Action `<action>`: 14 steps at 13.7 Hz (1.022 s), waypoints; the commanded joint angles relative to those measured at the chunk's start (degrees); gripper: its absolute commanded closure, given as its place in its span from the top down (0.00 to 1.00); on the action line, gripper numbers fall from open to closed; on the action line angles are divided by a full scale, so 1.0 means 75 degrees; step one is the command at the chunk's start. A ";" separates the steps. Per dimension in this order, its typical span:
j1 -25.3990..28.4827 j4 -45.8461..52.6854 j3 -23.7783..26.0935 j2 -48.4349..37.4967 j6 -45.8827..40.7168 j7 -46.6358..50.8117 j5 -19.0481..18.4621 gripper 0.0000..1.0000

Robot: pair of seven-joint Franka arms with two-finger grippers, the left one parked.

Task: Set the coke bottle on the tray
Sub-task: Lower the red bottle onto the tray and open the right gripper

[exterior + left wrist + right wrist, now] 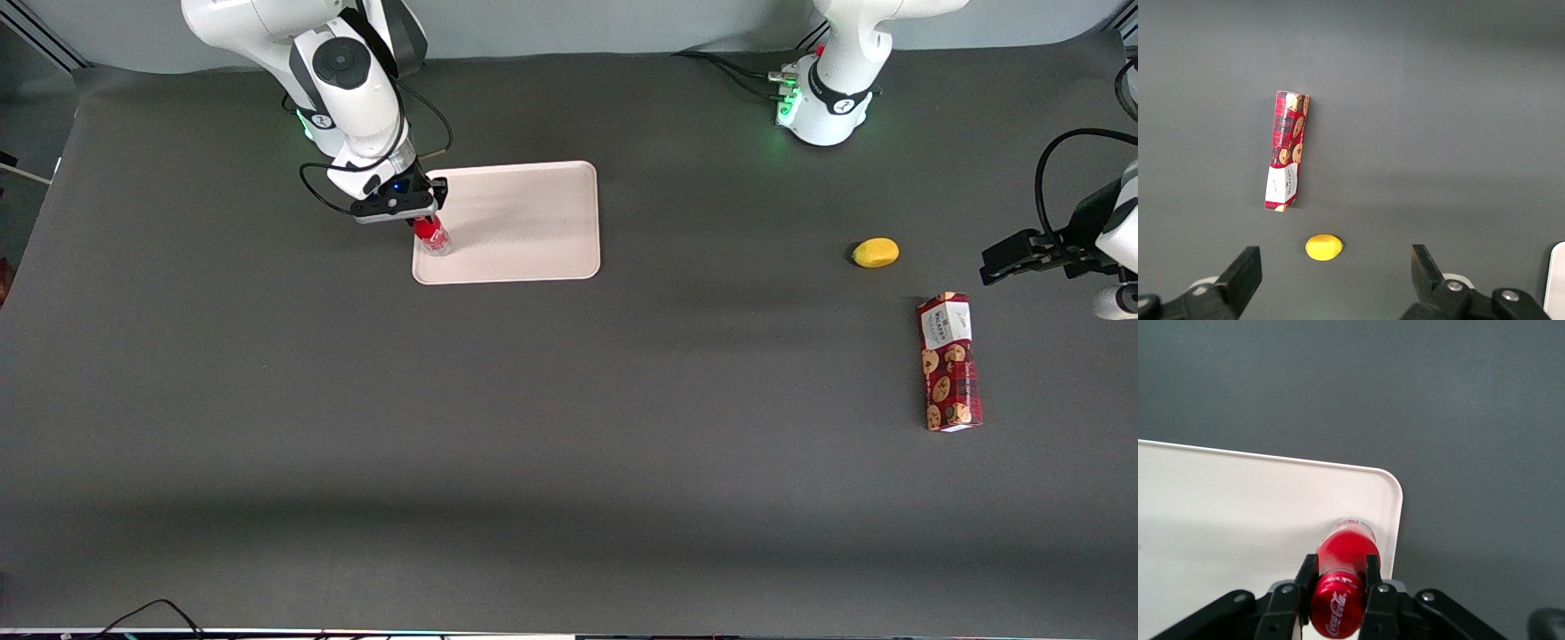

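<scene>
Coke bottle (1343,577) was gripped just below its red cap, the gripper (425,220) pinching it from both sides with its fingers (1305,577) narrowed onto the neck. It stood roughly upright over a corner of the tray (533,222), the corner nearest the front camera at the working arm's end, with its clear base down near the tray floor and close inside the low rim. Whether the base actually touched the tray I could not tell. To my eye the carrying was done; what remained was to settle the bottle, let go and lift clear. A lemon (876,252) and a cookie box (950,363) lay well apart, toward the parked arm's end of the table (569,462).
</scene>
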 commanded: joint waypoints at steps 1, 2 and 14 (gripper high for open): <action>-0.0064 -0.0134 0.0119 -0.0272 0.0155 0.0127 0.0200 0.00; -0.0064 -0.0134 0.0119 -0.0272 0.0167 0.0127 0.0200 0.00; -0.0064 -0.0181 0.0130 0.0009 0.0448 0.0186 0.0200 0.40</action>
